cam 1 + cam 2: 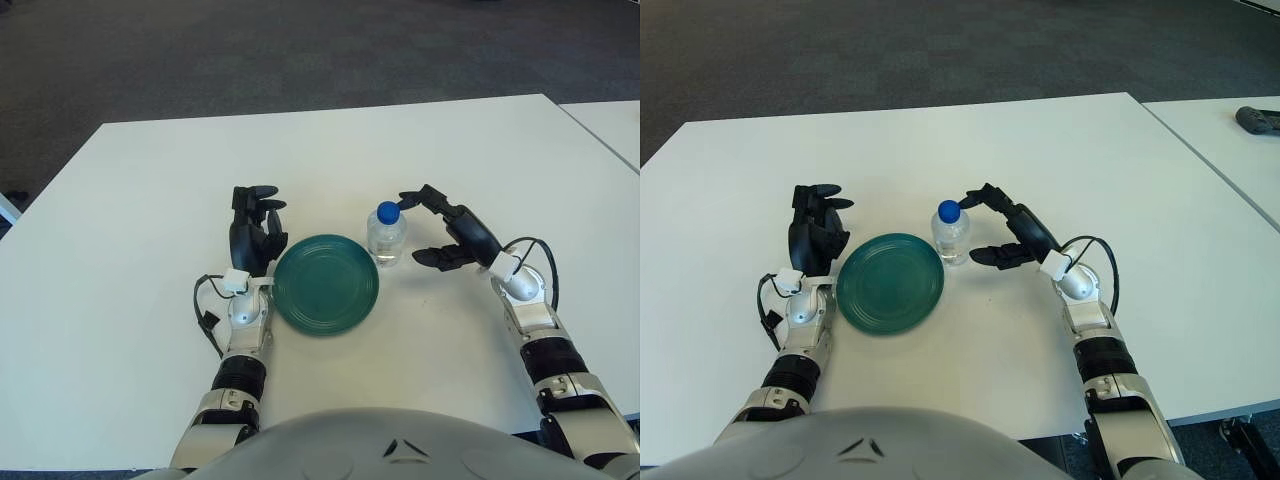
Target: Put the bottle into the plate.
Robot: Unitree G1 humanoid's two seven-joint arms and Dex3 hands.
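The bottle (386,233) is small clear plastic with a blue cap, likely light, smooth and easy to tip; the best hold looks like mid-body, below the shoulder. It stands upright on the desk (130,200), just left of the right hand (447,232), whose fingers are spread beside it but grip nothing. The green plate (325,284) lies further left, beside the bottle. The left hand (256,232) shows beyond the plate's left edge, empty, with its fingers drawn loosely together.

The right hand (440,228) reaches inward over the table with fingers spread, while the left hand (256,232) points forward, fingers loosely curled.
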